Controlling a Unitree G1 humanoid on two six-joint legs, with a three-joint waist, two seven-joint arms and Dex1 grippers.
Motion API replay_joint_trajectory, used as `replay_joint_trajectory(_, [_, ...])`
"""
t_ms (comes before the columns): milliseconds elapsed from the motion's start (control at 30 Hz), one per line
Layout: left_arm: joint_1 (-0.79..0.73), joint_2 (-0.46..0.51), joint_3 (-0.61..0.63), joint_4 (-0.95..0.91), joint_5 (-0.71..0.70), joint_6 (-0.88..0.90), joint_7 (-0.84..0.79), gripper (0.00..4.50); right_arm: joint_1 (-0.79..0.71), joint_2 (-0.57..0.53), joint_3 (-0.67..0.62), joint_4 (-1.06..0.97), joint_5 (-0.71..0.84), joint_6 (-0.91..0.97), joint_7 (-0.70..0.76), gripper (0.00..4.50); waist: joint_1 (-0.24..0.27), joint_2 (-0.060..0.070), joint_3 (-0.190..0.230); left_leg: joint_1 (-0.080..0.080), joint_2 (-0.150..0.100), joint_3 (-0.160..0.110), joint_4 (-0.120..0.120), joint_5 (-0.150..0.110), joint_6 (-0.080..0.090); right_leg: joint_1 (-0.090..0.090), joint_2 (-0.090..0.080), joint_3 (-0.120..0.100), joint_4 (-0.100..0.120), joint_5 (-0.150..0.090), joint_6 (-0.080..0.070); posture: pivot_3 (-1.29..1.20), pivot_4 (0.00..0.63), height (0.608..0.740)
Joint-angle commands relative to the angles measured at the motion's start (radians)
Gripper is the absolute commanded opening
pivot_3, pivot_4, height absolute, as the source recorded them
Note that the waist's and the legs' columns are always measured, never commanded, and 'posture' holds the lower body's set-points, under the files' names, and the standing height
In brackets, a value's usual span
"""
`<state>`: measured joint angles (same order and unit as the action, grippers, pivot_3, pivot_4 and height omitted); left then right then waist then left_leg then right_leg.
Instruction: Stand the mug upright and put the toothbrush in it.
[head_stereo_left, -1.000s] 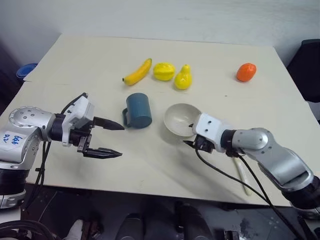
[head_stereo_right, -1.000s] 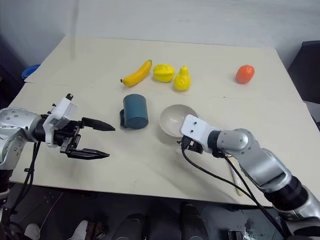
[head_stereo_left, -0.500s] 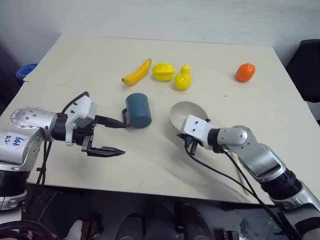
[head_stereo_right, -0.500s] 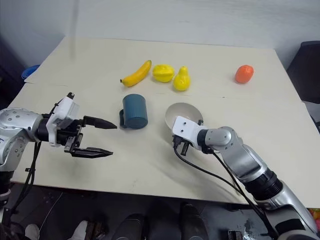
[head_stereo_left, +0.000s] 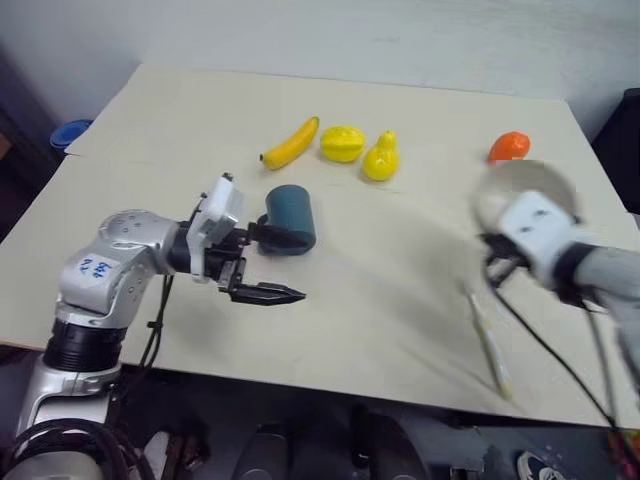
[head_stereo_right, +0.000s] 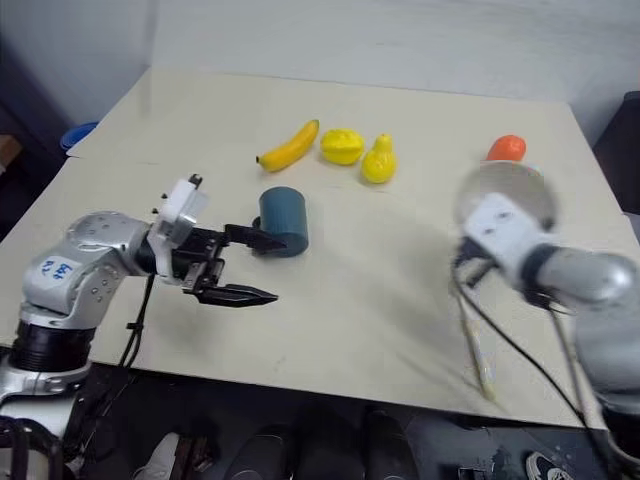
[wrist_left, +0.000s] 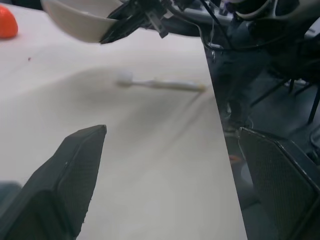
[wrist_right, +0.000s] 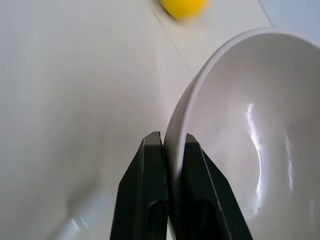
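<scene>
The right gripper (wrist_right: 167, 165) has its two black fingers pinched together on the rim of the grey-beige bowl (wrist_right: 240, 125), one finger on the outer wall and one inside, the bowl lifted off the table (head_stereo_left: 400, 290) and tilted; in the head views bowl and gripper are smeared by motion and their outlines are hard to make out. Below and just beside this gripper lies the toothbrush (head_stereo_left: 486, 338), flat on the table near its front edge; its long axis runs from the front edge away toward the fruit, bristle head at the far end, handle toward the edge; in the left wrist view it shows lengthwise with the white head nearer the bowl. The left gripper (head_stereo_left: 270, 264) holds its jaws wide apart, empty, pointing across the table toward the right arm; the upper finger's tip lies against or just in front of the mug (head_stereo_left: 291, 219), and contact cannot be told. The mug lies on its side, axis roughly along the table's depth; its mouth is hidden from the head views, but part of its handle shows at its left side. Beyond the mug sit a banana (head_stereo_left: 290, 145), a yellow fruit (head_stereo_left: 342, 143) and a yellow pear (head_stereo_left: 380, 158); an orange fruit (head_stereo_left: 508, 146) sits behind the bowl, partly covered by it. A white sticker (head_stereo_left: 95, 267) on the left arm carries blue handwriting, not legible.
</scene>
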<state>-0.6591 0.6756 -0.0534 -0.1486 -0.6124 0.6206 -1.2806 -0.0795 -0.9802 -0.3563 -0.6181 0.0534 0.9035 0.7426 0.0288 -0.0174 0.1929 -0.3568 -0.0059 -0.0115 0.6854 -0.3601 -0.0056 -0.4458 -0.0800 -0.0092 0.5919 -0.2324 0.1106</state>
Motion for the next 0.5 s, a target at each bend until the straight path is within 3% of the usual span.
replay_joint_trajectory(33, [-0.034,-0.028,-0.033,-0.005,-0.003,-0.024,-0.027,4.50,0.210,0.002,-0.218,-0.026,-0.054,-0.017,0.044,0.05,0.000,0.000,0.000,0.000,0.000,0.000,0.000,0.000,0.000,0.000,0.000,0.000,0.000,0.000,0.000,0.00,0.150,0.740])
replay_joint_trajectory(233, [-0.080,-0.066,-0.086,0.043,0.024,-0.076,-0.079,4.50,0.429,0.125,-0.327,0.048,-0.061,-0.121,0.008,0.05,-0.026,0.000,0.000,0.007,-0.001,0.011,0.000,0.000,0.004,0.005,0.000,0.012,0.000,0.002,0.003,0.00,0.150,0.740])
replay_joint_trajectory(367, [-0.106,-0.074,-0.094,0.086,0.043,-0.100,-0.100,4.50,0.411,0.197,-0.352,0.064,-0.005,-0.114,-0.010,1.20,-0.037,0.000,0.000,0.022,0.001,0.011,-0.002,0.001,0.005,0.020,0.003,0.014,-0.003,-0.003,-0.006,0.00,0.150,0.740])
replay_joint_trajectory(500, [-0.116,-0.066,-0.097,0.123,0.067,-0.133,-0.115,4.50,0.398,0.233,-0.359,0.035,0.045,-0.099,-0.008,2.39,-0.042,0.000,0.000,0.023,0.002,0.008,-0.003,0.001,0.005,0.018,0.004,0.015,0.000,0.000,-0.002,0.00,0.150,0.740])
